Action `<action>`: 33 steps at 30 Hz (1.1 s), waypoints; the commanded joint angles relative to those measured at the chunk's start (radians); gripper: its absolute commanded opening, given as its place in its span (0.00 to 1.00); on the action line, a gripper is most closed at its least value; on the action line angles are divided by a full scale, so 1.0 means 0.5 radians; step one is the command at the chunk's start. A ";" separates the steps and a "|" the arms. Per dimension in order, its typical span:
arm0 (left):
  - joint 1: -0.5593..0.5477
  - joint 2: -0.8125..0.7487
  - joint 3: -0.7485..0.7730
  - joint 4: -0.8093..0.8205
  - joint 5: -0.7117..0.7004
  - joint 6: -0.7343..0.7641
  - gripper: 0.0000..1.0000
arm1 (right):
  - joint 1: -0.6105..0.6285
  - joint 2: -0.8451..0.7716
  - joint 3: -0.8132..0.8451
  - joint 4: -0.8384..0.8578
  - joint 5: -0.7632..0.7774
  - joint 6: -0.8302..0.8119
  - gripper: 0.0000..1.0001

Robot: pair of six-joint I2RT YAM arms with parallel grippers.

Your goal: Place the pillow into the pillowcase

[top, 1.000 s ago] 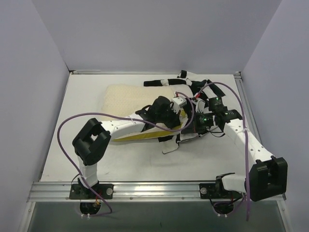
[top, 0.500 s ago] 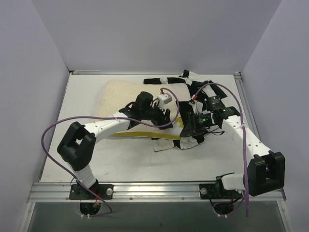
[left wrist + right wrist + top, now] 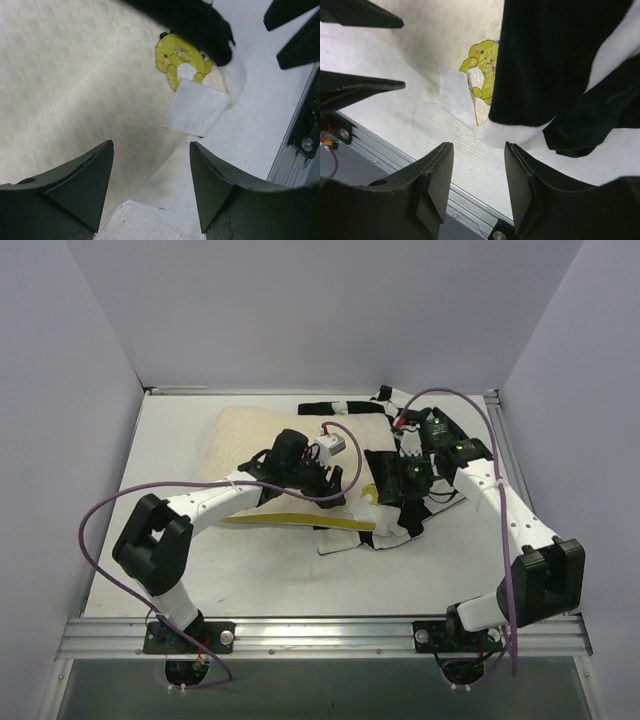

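The cream pillow (image 3: 250,435) lies flat on the table, its yellow side edge facing me. The black-and-white checkered pillowcase (image 3: 392,525) is bunched over its right end. My left gripper (image 3: 338,480) hovers open over the pillow's right corner, nothing between its fingers (image 3: 85,185). Below it the left wrist view shows the pillow (image 3: 65,75), the yellow-green logo (image 3: 180,57) and the white tag (image 3: 195,107). My right gripper (image 3: 388,502) is open and empty beside the pillowcase (image 3: 555,60), well above the table; logo (image 3: 482,62) and tag (image 3: 455,92) lie ahead of it.
The white table (image 3: 250,570) is walled on three sides, with a metal rail (image 3: 320,625) along its near edge. The two grippers sit close together, the left one's fingers (image 3: 355,90) showing in the right wrist view.
Both grippers went from shut to open and let go of the cloth. My left arm drew back to the left over the pillow. My right wrist swung toward the far side.
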 commanded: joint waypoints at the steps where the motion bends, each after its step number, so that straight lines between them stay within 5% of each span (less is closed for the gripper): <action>1: 0.006 0.115 0.103 -0.010 -0.123 -0.088 0.70 | 0.135 0.137 0.022 -0.091 0.235 0.005 0.45; 5: 0.009 0.198 0.091 0.057 -0.117 -0.153 0.70 | 0.190 0.284 -0.002 -0.094 0.370 0.027 0.41; 7: 0.009 0.247 0.070 0.121 -0.120 -0.220 0.69 | 0.199 0.370 0.022 -0.094 0.388 0.039 0.27; 8: 0.009 0.266 0.057 0.143 -0.117 -0.238 0.69 | 0.199 0.388 0.044 -0.097 0.373 0.042 0.10; 10: 0.009 0.312 0.048 0.201 -0.114 -0.288 0.65 | 0.221 0.386 0.096 -0.094 0.358 0.051 0.01; 12: 0.012 0.336 0.042 0.205 -0.107 -0.330 0.62 | 0.251 0.343 0.136 -0.097 0.336 0.027 0.00; 15: 0.018 0.361 0.051 0.376 -0.034 -0.437 0.42 | 0.340 0.285 0.234 -0.091 0.110 0.051 0.00; 16: 0.018 0.358 0.060 0.446 -0.012 -0.471 0.25 | 0.389 0.272 0.258 -0.051 0.012 0.079 0.00; 19: 0.033 0.327 0.106 0.514 0.000 -0.677 0.00 | 0.460 0.223 0.326 0.081 -0.451 0.278 0.00; 22: 0.125 0.224 0.058 0.667 0.153 -0.990 0.00 | 0.427 0.189 0.323 0.106 -0.649 0.380 0.00; 28: 0.162 0.063 -0.117 0.922 0.349 -1.361 0.00 | 0.193 0.327 0.022 0.158 -0.223 0.272 0.00; 33: 0.098 0.192 -0.115 1.180 0.316 -1.530 0.00 | 0.205 0.432 0.050 0.298 -0.308 0.355 0.00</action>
